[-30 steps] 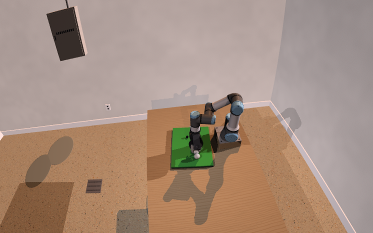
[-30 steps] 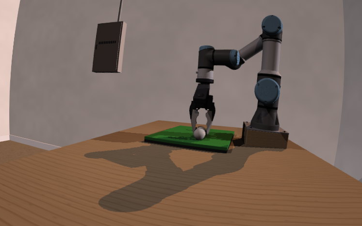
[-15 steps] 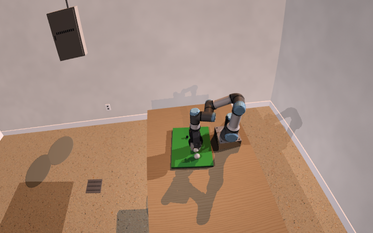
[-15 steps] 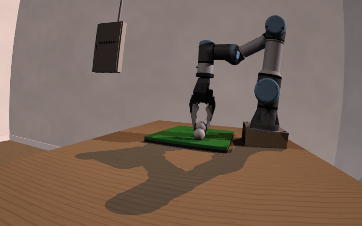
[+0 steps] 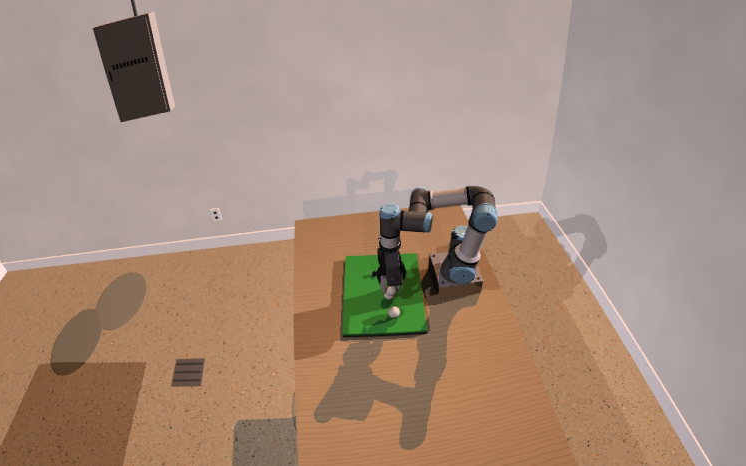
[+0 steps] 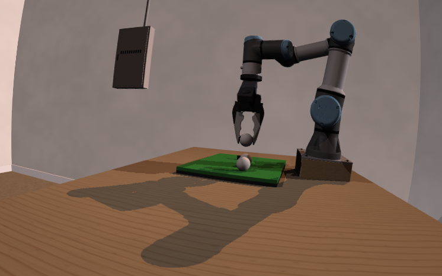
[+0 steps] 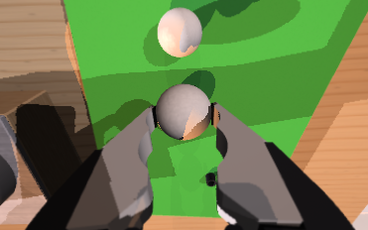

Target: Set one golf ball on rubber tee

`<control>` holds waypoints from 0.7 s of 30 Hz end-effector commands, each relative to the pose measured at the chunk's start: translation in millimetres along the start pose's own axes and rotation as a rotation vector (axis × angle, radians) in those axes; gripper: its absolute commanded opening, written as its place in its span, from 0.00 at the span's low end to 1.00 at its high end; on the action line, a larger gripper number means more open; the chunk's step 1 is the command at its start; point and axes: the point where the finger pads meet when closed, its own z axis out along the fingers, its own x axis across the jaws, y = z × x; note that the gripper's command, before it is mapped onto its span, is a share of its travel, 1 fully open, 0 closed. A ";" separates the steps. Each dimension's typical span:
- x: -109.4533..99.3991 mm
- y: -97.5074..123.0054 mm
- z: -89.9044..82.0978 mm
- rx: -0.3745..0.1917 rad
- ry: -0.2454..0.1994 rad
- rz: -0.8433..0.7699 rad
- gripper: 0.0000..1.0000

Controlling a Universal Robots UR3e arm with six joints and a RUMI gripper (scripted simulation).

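My gripper (image 6: 246,140) is shut on a white golf ball (image 7: 184,111) and holds it in the air, well above the green mat (image 6: 231,167). In the top view the held ball (image 5: 388,293) hangs over the mat's middle. Another golf ball (image 7: 180,32) rests on the mat ahead of my fingers; it also shows in the exterior view (image 6: 243,164) and the top view (image 5: 394,312). A further ball (image 6: 247,157) peeks out just behind it. A small dark piece (image 7: 210,179) stands on the mat below my right finger; I cannot tell whether it is the rubber tee.
The green mat lies on a wooden table (image 6: 215,219), next to the arm's brown base block (image 6: 323,167) on its right. A dark box (image 6: 133,57) hangs from above, left of the arm.
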 end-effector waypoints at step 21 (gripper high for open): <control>1.7 5.5 -28.4 0.000 -0.003 0.000 0.00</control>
